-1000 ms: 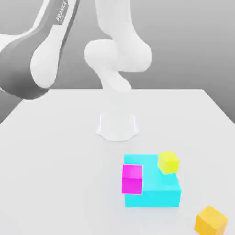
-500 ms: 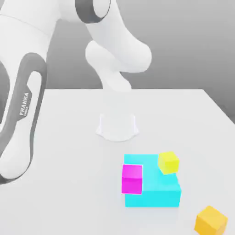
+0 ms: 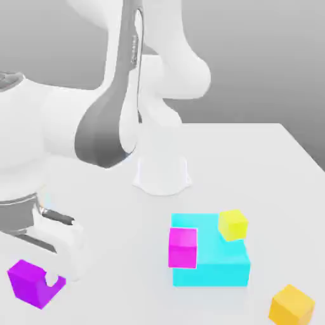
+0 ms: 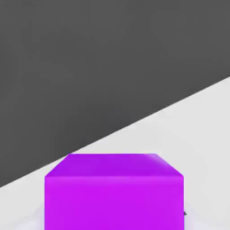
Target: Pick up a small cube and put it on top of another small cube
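Evidently, the claw (image 3: 47, 278) grips the violet cube (image 3: 26, 283), arm lettering (image 3: 134, 49) unreadable.

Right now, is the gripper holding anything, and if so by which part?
Yes, the gripper holds the violet-purple cube, its fingers closed on two opposite side faces.

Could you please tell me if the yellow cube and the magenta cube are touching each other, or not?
Apart. In the exterior view, cyan surface shows between the yellow cube and the magenta cube.
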Controlling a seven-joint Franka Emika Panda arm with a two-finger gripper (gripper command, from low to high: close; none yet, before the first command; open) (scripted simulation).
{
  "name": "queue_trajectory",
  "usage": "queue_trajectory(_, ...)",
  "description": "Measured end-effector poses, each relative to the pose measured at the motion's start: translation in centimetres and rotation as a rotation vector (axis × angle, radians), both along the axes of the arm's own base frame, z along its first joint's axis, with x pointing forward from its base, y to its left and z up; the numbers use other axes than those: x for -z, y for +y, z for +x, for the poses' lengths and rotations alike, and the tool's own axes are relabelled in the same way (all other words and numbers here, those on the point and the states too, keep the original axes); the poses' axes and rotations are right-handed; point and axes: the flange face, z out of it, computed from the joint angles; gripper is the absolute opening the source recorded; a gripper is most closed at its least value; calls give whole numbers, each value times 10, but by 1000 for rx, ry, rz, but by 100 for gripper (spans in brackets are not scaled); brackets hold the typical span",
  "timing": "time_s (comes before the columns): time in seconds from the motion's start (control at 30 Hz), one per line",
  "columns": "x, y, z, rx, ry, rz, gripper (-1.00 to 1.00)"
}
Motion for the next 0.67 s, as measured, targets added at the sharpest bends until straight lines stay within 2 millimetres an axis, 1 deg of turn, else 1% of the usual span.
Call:
queue_trajectory(0.03,-6,19,-6,-46,0,0,-100)
queue_trajectory(0.07,-11,41,-12,-100,0,0,-100)
queue_trajectory(0.17,-24,97,-36,-248,0,1,-100)
queue_trajectory(0.37,-39,162,-101,-475,-1,8,-100)
queue_trajectory(0.4,-35,169,-108,-503,-1,9,-100)
queue_trajectory(0.43,-26,173,-112,-517,-1,9,-100)
queue_trajectory(0.53,10,176,-115,-528,0,8,-100)
queue_trajectory(0.57,20,176,-116,-529,0,8,100)
queue_trajectory(0.67,20,176,-116,-529,0,8,100)
